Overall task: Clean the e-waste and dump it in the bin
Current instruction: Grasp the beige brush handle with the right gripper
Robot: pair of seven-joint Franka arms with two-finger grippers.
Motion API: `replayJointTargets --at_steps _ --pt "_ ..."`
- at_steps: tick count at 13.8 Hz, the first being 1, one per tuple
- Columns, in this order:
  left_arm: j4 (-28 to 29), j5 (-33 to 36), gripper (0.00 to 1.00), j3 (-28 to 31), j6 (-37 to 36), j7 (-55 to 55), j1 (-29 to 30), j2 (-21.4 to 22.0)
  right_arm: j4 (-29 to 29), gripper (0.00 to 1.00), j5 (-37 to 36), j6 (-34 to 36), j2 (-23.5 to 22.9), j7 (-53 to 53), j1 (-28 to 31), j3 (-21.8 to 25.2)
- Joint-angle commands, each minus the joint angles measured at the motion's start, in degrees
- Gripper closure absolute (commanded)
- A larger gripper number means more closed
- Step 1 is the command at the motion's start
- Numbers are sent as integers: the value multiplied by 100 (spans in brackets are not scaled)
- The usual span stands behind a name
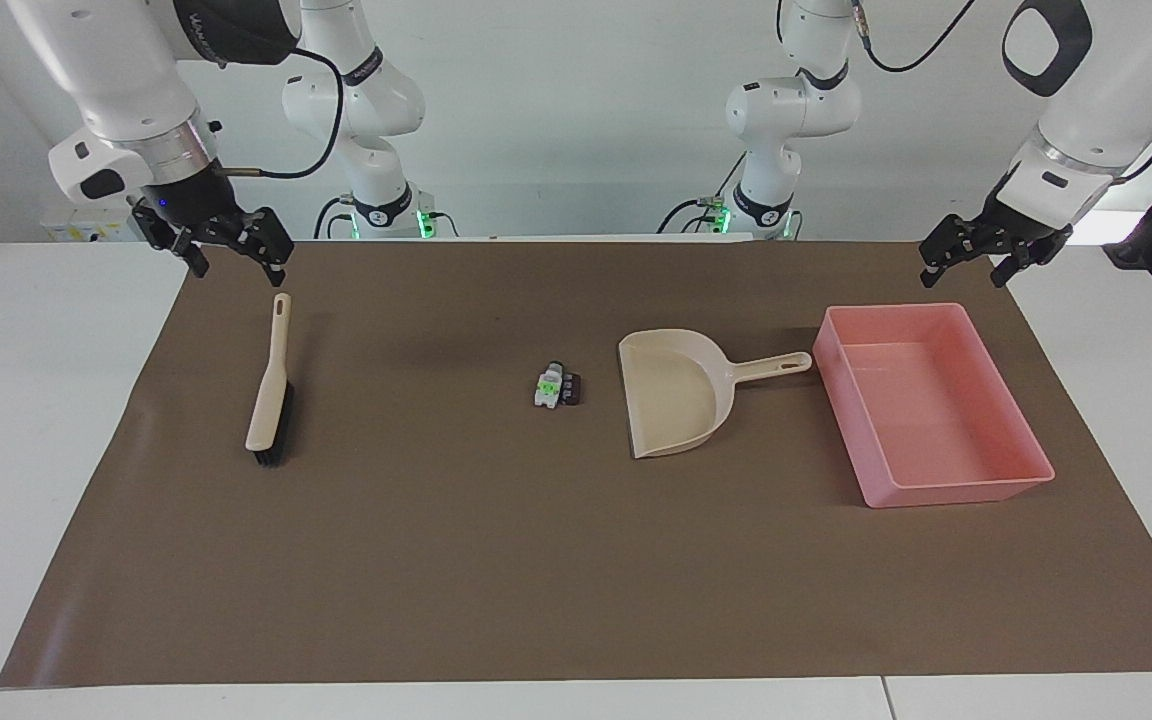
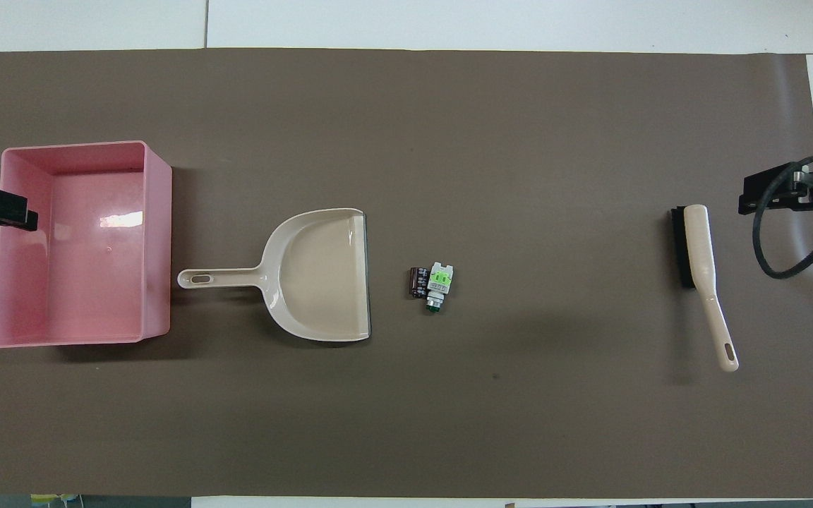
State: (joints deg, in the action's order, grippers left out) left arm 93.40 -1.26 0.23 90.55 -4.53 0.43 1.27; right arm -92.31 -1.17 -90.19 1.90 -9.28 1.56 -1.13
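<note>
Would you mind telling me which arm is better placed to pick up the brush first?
The right arm, probably: its open right gripper hangs high up, off to the brush's side, while the left gripper waits, open, by the bin.

No text, label or number can be read with certainty on anything here; the arm's lettering is illegible.

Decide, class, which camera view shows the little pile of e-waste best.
The overhead view: the e-waste lies square-on, its dark piece and its white-and-green piece clearly told apart. The facing view shows the same pile smaller and slantwise, its pieces bunched together.
</note>
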Motion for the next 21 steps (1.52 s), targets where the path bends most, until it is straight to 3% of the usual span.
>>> replayJointTargets --at_steps 1,10,13,17,21 --pt "179 73 0 3 60 66 -8 154 81 0 2 72 -23 14 20 -19" --pt "179 64 0 3 60 66 -8 154 29 0 73 72 -6 40 72 -19" --pt "179 73 0 3 60 66 -8 154 -295 0 82 28 134 303 186 -10" --pt "179 65 0 3 60 66 -16 154 -2595 0 82 -1323 1082 1594 652 -1" --pt "179 64 0 3 60 66 -16 154 -3617 0 73 -2043 1137 2183 845 8"
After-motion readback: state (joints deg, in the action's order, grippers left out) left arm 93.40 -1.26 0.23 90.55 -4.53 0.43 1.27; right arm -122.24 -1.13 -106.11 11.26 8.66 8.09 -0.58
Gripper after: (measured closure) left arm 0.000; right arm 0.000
